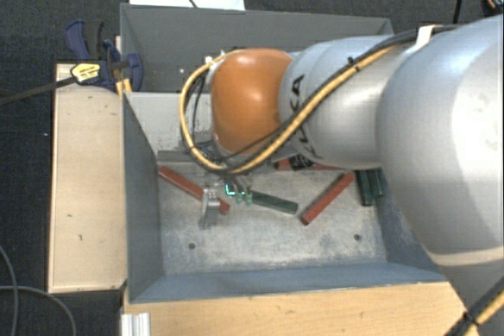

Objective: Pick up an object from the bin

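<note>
A grey metal bin (143,208) is seen from above. A large silver robot arm (378,106) reaches in from the right, its wrist under an orange cover (250,102) looped with yellow cable. Below the cover, the gripper (213,204) sits low over the left-centre of the bin floor. It is at the right end of a red-brown stick (183,182) that lies slanted there. A dark green stick (274,204) starts just beside it on the right. Whether the gripper is open or closed cannot be told. Another red stick (327,197) lies further right, well apart. A clean pick likely means taking the red-brown stick alone, staying clear of the green one, then lifting straight up.
</note>
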You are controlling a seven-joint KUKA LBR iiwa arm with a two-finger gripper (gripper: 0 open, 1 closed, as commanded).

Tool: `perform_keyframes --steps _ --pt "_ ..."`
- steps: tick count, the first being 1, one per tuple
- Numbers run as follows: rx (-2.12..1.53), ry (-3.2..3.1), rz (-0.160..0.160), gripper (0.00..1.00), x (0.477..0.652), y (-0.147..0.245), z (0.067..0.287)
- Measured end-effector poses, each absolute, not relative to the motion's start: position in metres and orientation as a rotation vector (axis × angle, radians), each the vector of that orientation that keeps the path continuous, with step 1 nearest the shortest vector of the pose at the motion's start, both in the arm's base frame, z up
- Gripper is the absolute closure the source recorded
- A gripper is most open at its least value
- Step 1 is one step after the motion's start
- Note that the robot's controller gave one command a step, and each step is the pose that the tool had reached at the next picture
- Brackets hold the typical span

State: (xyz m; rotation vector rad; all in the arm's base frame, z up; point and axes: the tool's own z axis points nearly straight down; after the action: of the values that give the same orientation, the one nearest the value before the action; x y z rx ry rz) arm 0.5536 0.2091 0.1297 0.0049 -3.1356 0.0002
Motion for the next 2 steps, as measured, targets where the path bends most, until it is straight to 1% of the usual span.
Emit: perform_keyframes --steps 1,2 --pt "0.058 -3.142 0.000 0.00 0.592 0.199 0.067" --pt "0.345 -3.123 0.001 0.00 0.577 0.165 0.070"
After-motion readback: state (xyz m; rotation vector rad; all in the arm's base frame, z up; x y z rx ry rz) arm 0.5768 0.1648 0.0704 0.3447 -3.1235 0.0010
